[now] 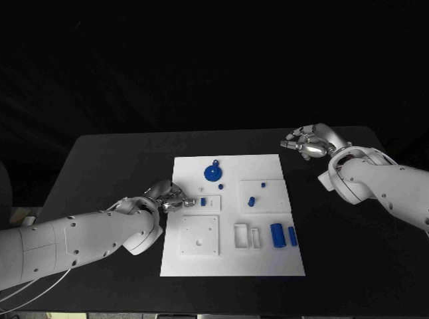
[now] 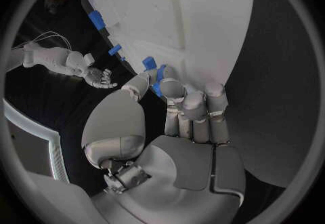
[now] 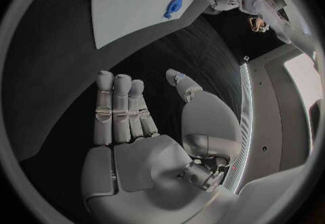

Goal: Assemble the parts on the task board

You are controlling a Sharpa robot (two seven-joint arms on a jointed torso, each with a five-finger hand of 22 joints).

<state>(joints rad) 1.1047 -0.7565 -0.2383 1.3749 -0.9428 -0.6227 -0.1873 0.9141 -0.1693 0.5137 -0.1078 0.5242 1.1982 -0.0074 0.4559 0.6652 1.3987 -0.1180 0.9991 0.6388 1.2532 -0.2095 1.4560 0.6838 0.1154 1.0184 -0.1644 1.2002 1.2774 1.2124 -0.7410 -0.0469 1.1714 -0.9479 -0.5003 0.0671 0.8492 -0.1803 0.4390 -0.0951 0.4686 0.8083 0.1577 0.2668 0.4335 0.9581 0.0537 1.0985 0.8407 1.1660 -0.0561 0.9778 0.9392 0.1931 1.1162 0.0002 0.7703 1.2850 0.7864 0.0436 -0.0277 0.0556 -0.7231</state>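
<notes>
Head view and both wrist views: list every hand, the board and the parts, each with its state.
Left hand: pinching a small blue part at the board's left edge.
Right hand: empty, fingers apart, above bare table.
Task board: flat on the table.
Round blue part: lying on the board.
Two blue cylinders: lying side by side.

The task board (image 1: 234, 259) lay in the middle of the worktop (image 1: 119, 159), between my two arms. My left robot hand (image 1: 167, 197) was at the board's left edge, holding a small part (image 2: 157, 80). My right robot hand (image 1: 310, 141) was off the board, behind its far right corner, holding nothing. On the board, a round part (image 1: 214, 173) lay near the far edge, and two cylinders lay side by side near the right edge.
</notes>
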